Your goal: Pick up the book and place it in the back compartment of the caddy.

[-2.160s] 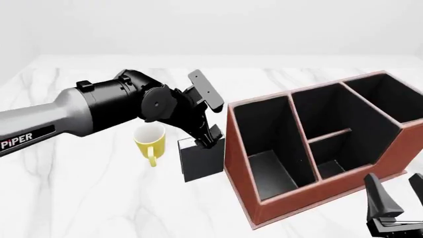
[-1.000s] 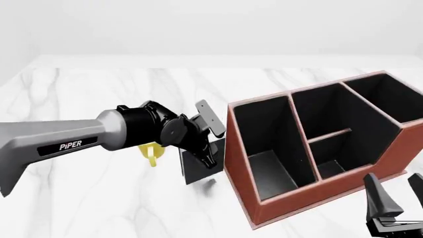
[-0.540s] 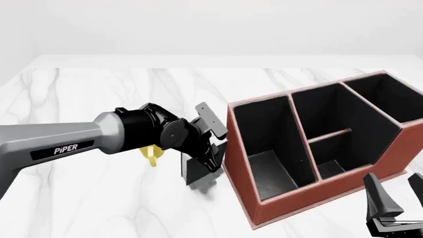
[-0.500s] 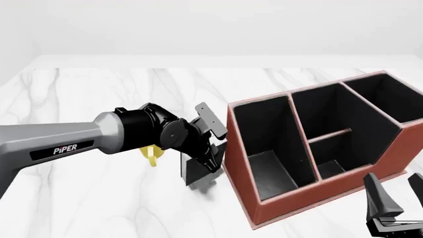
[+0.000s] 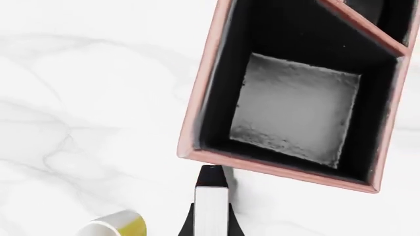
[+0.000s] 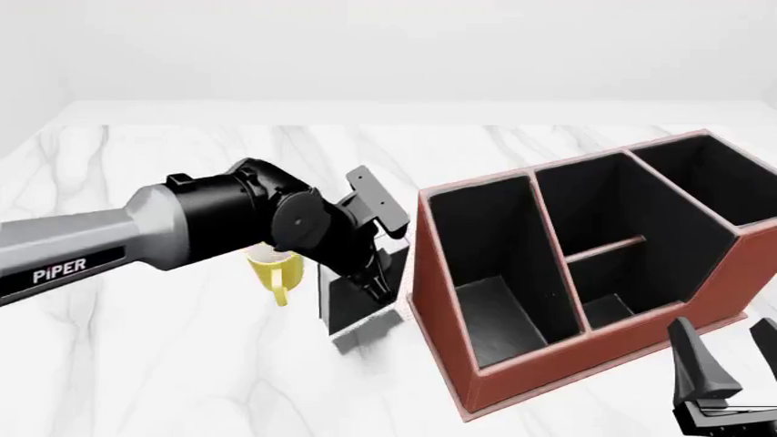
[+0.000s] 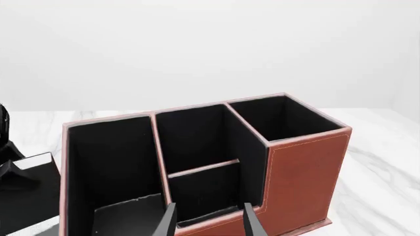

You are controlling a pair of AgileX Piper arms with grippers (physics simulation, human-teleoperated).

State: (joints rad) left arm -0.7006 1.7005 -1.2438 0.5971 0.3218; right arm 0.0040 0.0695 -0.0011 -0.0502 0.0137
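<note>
My left gripper (image 6: 374,276) is shut on the book (image 6: 346,300), a flat black book held just above the table, with its shadow beneath it. In the left wrist view the book (image 5: 211,206) shows its white page edges between the fingers (image 5: 187,227). The reddish-brown caddy (image 6: 435,309) with black cells stands immediately right of the book; its nearest cell opens just beyond the book's end, past the caddy rim (image 5: 276,169). My right gripper (image 6: 729,369) waits open near the caddy's front right corner, with nothing between its fingers (image 7: 169,221). It faces the caddy (image 7: 302,177).
A yellow mug (image 6: 273,271) stands just left of the book, partly hidden behind the left arm, and its rim shows in the left wrist view as the mug (image 5: 115,227). White marble table (image 6: 182,382) extends to the left and behind.
The left arm has risen and lifted the book off the table, leaving a shadow below. The mug shows more. The right arm has not moved.
</note>
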